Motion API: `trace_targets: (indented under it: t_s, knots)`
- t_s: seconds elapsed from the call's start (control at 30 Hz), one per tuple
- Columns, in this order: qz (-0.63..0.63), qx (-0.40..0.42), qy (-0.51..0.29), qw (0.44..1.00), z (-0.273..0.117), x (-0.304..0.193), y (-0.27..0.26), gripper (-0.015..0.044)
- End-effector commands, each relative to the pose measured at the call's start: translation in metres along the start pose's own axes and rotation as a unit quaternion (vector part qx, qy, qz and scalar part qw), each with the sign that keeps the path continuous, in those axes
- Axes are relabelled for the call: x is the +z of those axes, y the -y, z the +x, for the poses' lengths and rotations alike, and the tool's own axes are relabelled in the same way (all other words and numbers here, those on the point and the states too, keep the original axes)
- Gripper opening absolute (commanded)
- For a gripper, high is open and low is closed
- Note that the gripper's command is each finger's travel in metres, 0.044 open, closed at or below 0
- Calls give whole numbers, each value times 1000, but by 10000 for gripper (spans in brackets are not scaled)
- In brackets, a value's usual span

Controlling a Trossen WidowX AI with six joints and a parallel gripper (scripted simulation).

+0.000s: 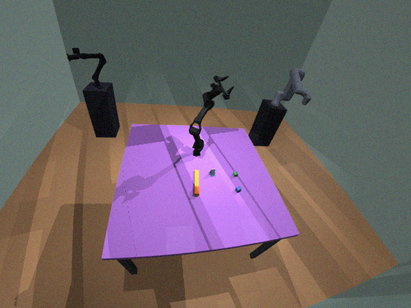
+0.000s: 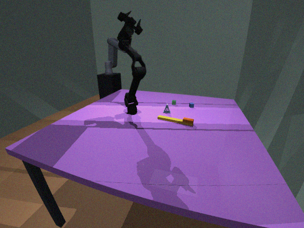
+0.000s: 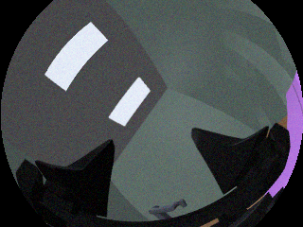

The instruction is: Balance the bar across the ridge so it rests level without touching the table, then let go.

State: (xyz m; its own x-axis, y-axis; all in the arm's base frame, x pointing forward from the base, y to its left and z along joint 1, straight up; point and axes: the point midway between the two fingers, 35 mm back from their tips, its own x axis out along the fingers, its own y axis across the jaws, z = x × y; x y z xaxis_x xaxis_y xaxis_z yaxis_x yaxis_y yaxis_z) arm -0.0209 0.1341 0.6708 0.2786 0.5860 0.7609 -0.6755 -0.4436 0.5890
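A yellow bar (image 1: 196,178) (image 2: 170,119) lies on the purple table (image 1: 149,225) (image 2: 98,156), with an orange block (image 1: 196,190) (image 2: 188,120) at one end. A small grey-teal ridge (image 1: 212,172) (image 2: 166,109) stands beside the bar, apart from it, with nothing on top. My gripper (image 1: 230,82) (image 2: 135,15) (image 3: 153,139) is open and empty, raised high above the table and pointing upward, far from the bar. The wrist view shows walls, ceiling lights and a strip of table, but neither bar nor ridge.
A green cube (image 1: 235,174) (image 2: 174,102) and a blue cube (image 1: 238,189) (image 2: 191,105) lie on the table beyond the ridge from the bar. A grey arm (image 1: 295,83) (image 2: 112,51) stands on a dark pedestal off the table. Another black arm (image 1: 99,66) stands on a second pedestal.
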Motion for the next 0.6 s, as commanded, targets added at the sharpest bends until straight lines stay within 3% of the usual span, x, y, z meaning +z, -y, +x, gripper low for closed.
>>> trace_targets:
  t_s: [0.0,0.1,0.57]
  knots:
    - [-3,0,0,1000,0,-1,0,374]
    - [-45,-1,-2,999,-1,-9,3,315]
    - [-239,3,-6,971,9,-37,19,315]
